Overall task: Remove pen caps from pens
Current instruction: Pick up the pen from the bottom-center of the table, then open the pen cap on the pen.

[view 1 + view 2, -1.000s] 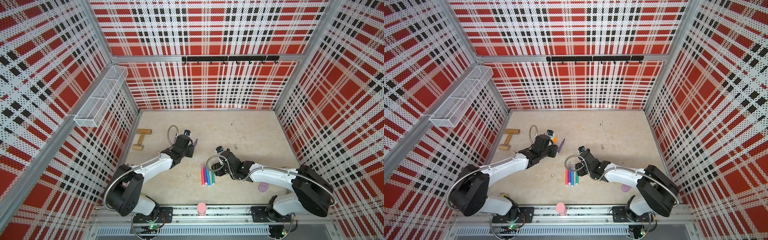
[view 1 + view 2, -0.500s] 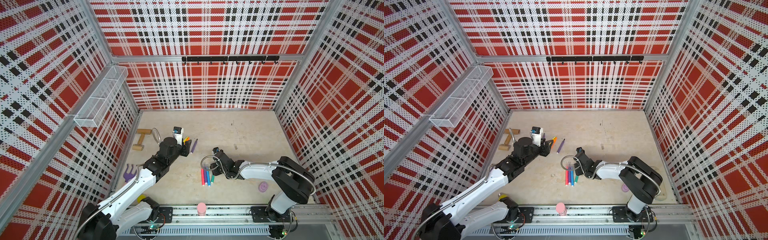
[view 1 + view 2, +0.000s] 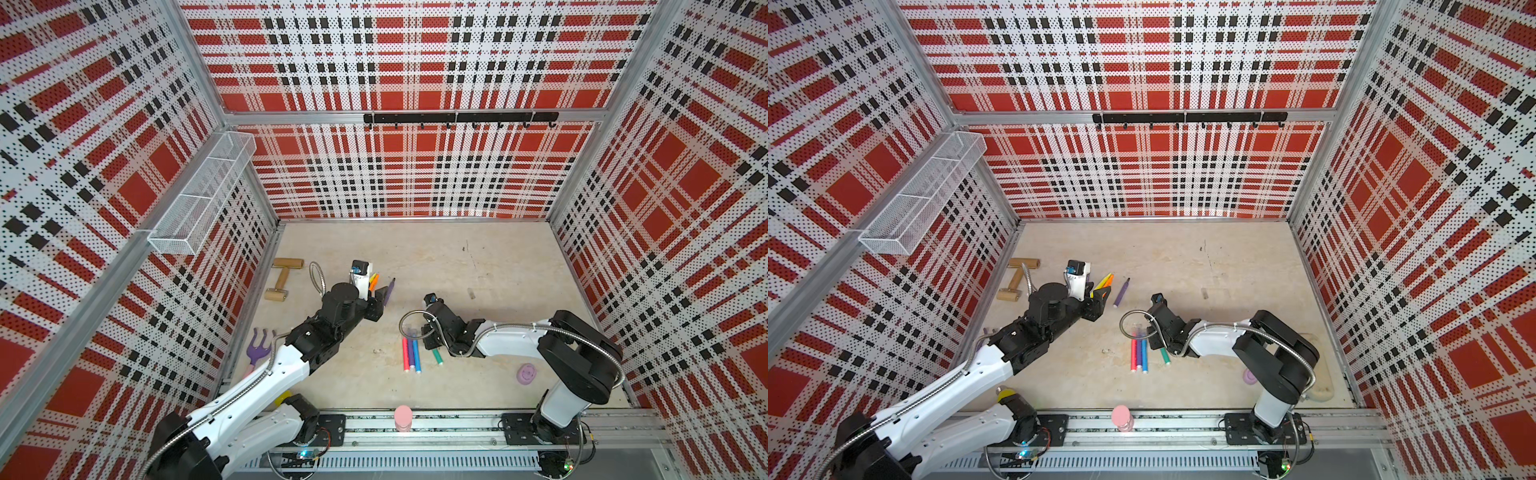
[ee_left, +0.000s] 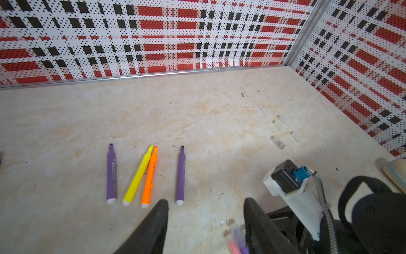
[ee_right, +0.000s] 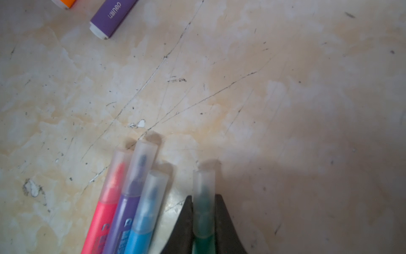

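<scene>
Toward the table's (image 3: 415,257) front middle, touching: pink-red pen (image 5: 103,211), purple pen (image 5: 125,211), blue pen (image 5: 142,222), each under a frosted cap (image 5: 117,173). Just beside, teal-green pen (image 5: 203,220), capped too, pinched in the right gripper (image 5: 203,198). Left of centre, flat, uncapped, tips toward the back edge: uncapped purple pens (image 4: 111,173), yellow pen (image 4: 138,176), orange pen (image 4: 150,178). Right of centre, loose pale caps (image 4: 278,141).

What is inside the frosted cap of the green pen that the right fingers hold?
Through the frosted cap the green pen's dark tip shows, blurred; nothing else appears inside. The right fingers cover the cap's lower sides.
</scene>
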Controlling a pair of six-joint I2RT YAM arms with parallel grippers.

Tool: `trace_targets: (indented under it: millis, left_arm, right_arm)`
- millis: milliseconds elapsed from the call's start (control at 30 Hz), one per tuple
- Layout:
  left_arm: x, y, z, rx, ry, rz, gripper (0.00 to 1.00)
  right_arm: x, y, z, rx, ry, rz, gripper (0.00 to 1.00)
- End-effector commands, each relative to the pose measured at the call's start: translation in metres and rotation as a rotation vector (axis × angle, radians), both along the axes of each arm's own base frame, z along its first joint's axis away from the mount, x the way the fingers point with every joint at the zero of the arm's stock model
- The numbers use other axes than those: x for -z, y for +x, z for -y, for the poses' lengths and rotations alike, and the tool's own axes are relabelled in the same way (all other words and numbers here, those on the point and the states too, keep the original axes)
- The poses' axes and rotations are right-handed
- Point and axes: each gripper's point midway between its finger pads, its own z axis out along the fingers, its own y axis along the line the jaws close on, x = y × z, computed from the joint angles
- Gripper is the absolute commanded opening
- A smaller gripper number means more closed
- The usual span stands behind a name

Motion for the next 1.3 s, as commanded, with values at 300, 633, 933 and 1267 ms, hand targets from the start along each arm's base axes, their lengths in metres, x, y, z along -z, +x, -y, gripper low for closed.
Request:
trace_targets:
  millis: [300, 633, 933, 1267]
  left_arm:
    - [0.019, -0.061, 0.023, 0.226, -0.114, 0.06, 0.6]
    - [-0.007, -0.108, 0.058, 0.537, -0.179, 0.27, 0.63]
    - [-0.032, -0.139, 0.091, 0.749, -0.306, 0.393, 0.65]
    - [-0.033, -0.147, 0.118, 0.856, -0.333, 0.366, 0.65]
  right_arm:
    - [-0.204, 0.027, -0.016, -0.108, 0.277, 0.39, 0.07]
    - [-0.316, -0.04, -0.031, -0.397, 0.751, 0.588, 0.07]
    - [-0.306, -0.059, -0.028, -0.487, 0.798, 0.68, 0.07]
    - [-0.328, -0.083, -0.018, -0.543, 0.992, 0.771, 0.07]
